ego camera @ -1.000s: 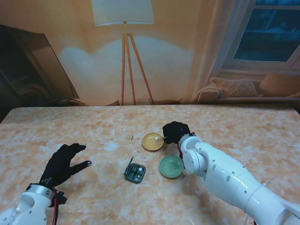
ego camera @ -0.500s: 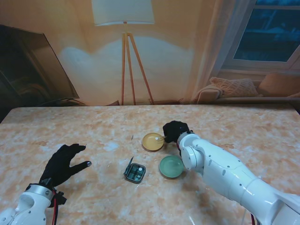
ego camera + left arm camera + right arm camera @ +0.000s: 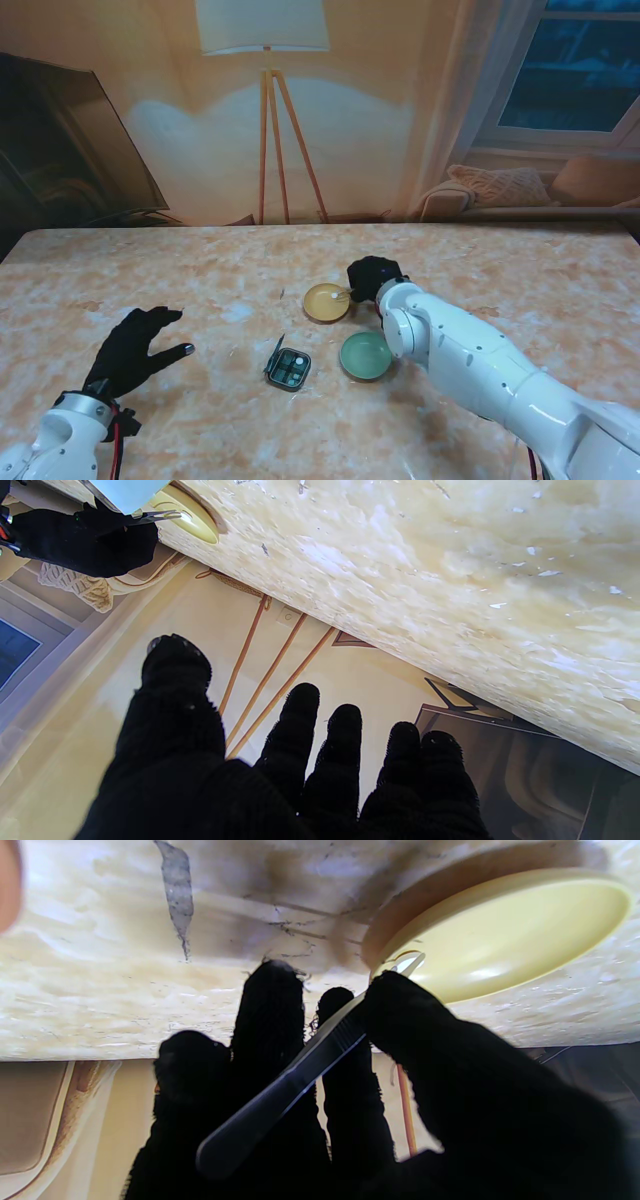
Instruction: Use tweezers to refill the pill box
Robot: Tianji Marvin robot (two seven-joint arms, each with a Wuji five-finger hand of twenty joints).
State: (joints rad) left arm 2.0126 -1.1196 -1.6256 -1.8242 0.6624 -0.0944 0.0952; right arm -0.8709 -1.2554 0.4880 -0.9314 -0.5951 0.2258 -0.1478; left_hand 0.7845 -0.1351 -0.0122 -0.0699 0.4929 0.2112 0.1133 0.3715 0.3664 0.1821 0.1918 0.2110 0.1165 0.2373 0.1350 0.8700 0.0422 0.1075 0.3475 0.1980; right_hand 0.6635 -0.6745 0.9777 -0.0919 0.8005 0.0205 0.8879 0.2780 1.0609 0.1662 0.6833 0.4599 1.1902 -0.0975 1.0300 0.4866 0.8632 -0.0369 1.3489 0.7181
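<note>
Right hand (image 3: pixel 373 279) in black glove pinches tweezers (image 3: pixel 295 1075) between thumb and fingers (image 3: pixel 272 1005); tweezer tips reach over the rim of the yellow dish (image 3: pixel 327 302), seen in stand view and right wrist view. Whether a pill sits in the tips, cannot tell; a small pale spot shows in the dish near the tips. Yellow dish sits near the middle of the marble table (image 3: pixel 200 270), a bit toward the far edge. Green dish (image 3: pixel 365 355) just beside it, nearer to me, partly covered by the white right forearm. Pill box (image 3: pixel 288 368) lies left of the green dish, lid open and tilted up on its left side, small pale bits inside, contents too small to make out. Left hand (image 3: pixel 135 348) well apart from the dishes, near the left edge of the table, holding nothing, fingers spread and thumb out; left wrist view shows the fingers (image 3: pixel 300 720) apart and off the surface. Behind the table: floor lamp (image 3: pixel 265 110) on wooden legs, dark screen at left, window and sofa at right.
</note>
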